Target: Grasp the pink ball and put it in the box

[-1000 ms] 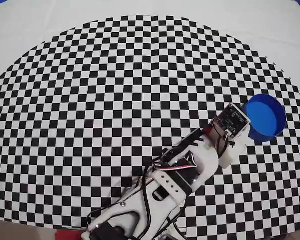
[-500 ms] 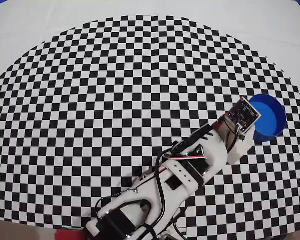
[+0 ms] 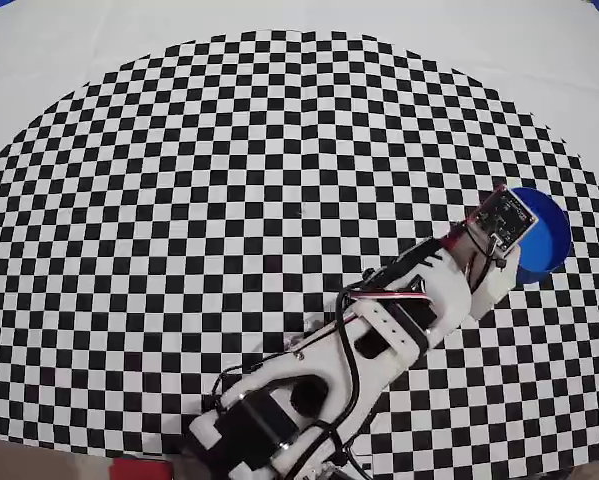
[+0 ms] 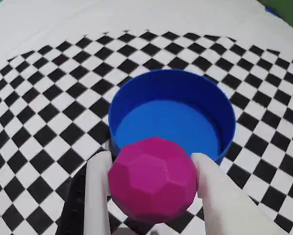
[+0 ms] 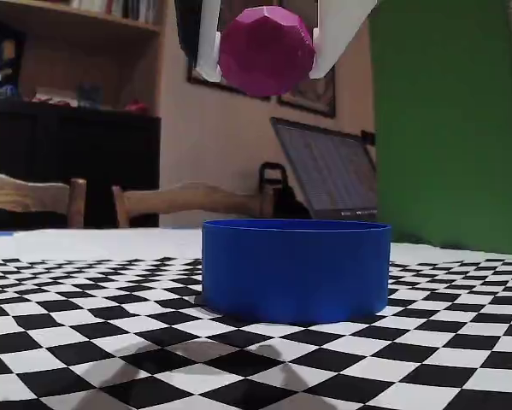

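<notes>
Checkered cloth [image 3: 229, 180] covers the table, with a bookshelf [image 5: 67, 34], a laptop [image 5: 332, 175] and a green screen [image 5: 448, 128] behind it.
Up in the air, the white gripper [image 5: 264, 51] has its two fingers clamped on the pink ball [image 5: 266, 49], a faceted magenta sphere also plain in the wrist view [image 4: 153, 178]. Below it stands the blue box [image 5: 296, 269], empty inside [image 4: 170, 125]; from overhead the arm [image 3: 379, 340] reaches to the box [image 3: 549, 235] at the cloth's right edge, hiding the ball.

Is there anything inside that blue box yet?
Nothing shows inside the box: the wrist view shows a bare blue floor. The pink ball, held in the tool above, hides the near edge of it.
</notes>
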You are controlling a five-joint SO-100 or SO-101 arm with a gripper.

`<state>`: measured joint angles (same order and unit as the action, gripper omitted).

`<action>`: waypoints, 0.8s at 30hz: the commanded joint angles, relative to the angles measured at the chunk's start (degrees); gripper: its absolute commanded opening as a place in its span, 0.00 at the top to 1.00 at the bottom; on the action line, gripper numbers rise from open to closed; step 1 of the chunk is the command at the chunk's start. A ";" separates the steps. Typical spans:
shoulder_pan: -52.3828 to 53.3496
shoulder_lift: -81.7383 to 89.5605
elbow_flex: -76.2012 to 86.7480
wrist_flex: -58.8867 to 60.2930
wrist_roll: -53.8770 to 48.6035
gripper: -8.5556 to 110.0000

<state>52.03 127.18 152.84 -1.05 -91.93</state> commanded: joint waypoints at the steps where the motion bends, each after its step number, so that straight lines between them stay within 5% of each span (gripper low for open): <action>1: 0.70 -1.23 -3.87 -1.05 0.00 0.93; 24: 2.20 -19.25 -18.54 -1.23 -0.35 0.93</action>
<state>53.61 108.19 137.64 -1.14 -91.93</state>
